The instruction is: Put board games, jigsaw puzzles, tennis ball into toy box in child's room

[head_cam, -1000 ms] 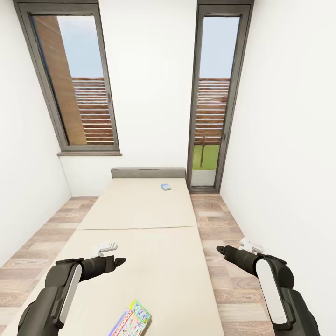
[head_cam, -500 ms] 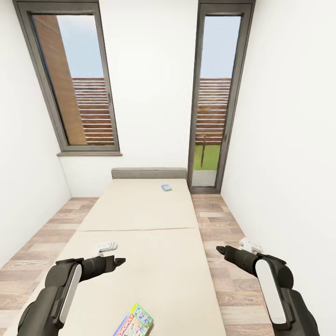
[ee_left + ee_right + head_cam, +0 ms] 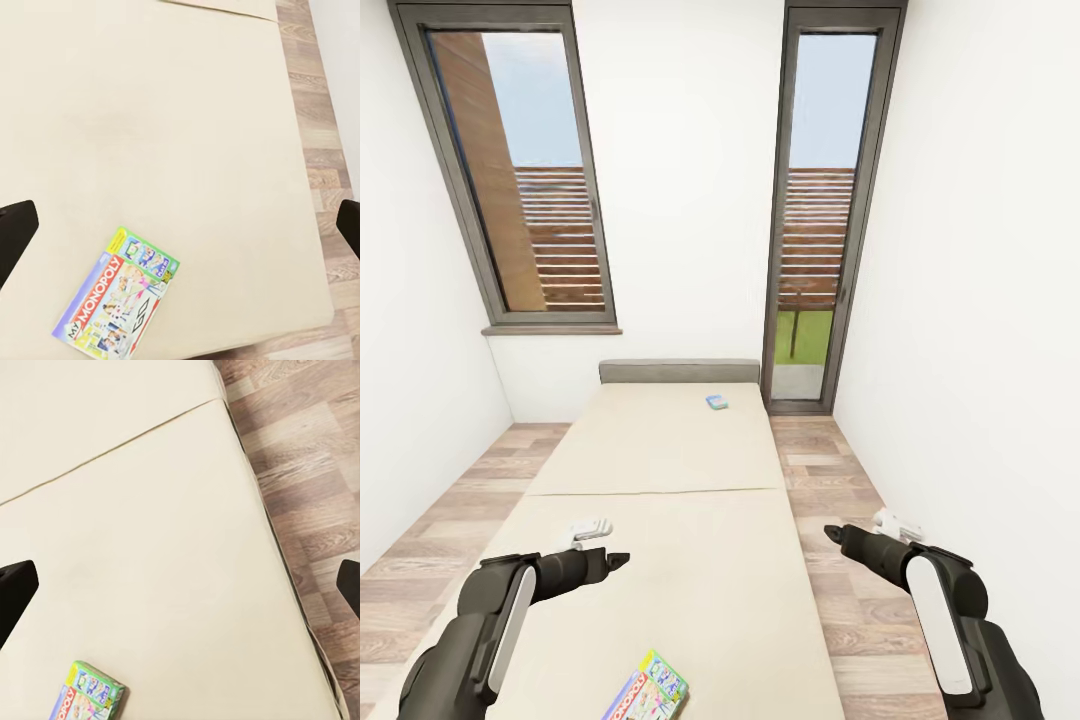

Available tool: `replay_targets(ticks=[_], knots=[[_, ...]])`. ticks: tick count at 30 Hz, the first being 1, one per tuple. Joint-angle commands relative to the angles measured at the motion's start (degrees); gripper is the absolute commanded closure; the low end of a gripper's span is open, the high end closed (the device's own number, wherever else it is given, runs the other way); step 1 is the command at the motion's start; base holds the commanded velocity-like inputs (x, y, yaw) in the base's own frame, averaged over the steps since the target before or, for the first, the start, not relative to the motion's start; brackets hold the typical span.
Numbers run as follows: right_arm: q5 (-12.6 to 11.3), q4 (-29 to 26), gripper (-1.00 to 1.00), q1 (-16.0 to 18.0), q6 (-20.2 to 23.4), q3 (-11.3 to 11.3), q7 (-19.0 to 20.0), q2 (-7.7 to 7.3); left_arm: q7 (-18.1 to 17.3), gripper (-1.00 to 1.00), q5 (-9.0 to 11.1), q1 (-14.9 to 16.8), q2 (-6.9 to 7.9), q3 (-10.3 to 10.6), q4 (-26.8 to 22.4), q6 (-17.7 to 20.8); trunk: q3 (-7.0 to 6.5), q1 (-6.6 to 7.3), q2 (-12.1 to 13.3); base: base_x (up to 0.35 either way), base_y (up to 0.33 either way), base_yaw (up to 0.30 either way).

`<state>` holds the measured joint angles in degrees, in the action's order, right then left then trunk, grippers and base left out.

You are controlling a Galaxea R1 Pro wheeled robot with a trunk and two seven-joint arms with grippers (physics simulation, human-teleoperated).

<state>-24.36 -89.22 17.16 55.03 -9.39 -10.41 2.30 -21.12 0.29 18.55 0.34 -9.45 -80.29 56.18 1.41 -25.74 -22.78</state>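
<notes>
A beige bed (image 3: 150, 547) is seen from above, bordered by wood-plank floor (image 3: 300, 457). A green-bordered board game (image 3: 88, 694) lies flat on the mattress, between the widely parted dark fingertips (image 3: 13, 589).

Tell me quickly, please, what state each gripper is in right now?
Left gripper: open, fingers spread wide, holding nothing, above the plain beige mattress bed.
Right gripper: open, holding nothing.
</notes>
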Motion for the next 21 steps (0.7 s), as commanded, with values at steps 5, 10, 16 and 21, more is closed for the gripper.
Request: replay_targets(ticks=[5,10,16,21], knots=[[-0.6,-0.14,-1.0,0.09,0.24,-0.1,-0.47,0.09,-0.07,-1.0,-0.1,0.08,0.01,-0.02,0.02,0.22,0.14,-0.04,-0.14,0.0,0.0,0.0],[-0.59,-0.16,-1.0,0.15,0.24,-0.1,-0.57,0.04,0.83,-1.0,-0.65,0.08,-0.35,0.24,0.96,0.33,0.14,-0.04,-0.14,0.0,0.0,0.0],[-0.6,-0.16,-1.0,0.13,0.18,-0.06,-0.66,0.01,3.33,-1.0,-0.71,0.38,-0.49,0.3,4.21,-0.44,0.14,-0.04,-0.14,0.0,0.0,0.0],[-0.53,-0.2,-1.0,0.13,0.21,0.04,-0.73,0.2,6.75,-1.0,-0.66,3.14,-0.61,0.31,11.92,-5.16,0.14,-0.04,-0.14,0.0,0.0,0.0]])
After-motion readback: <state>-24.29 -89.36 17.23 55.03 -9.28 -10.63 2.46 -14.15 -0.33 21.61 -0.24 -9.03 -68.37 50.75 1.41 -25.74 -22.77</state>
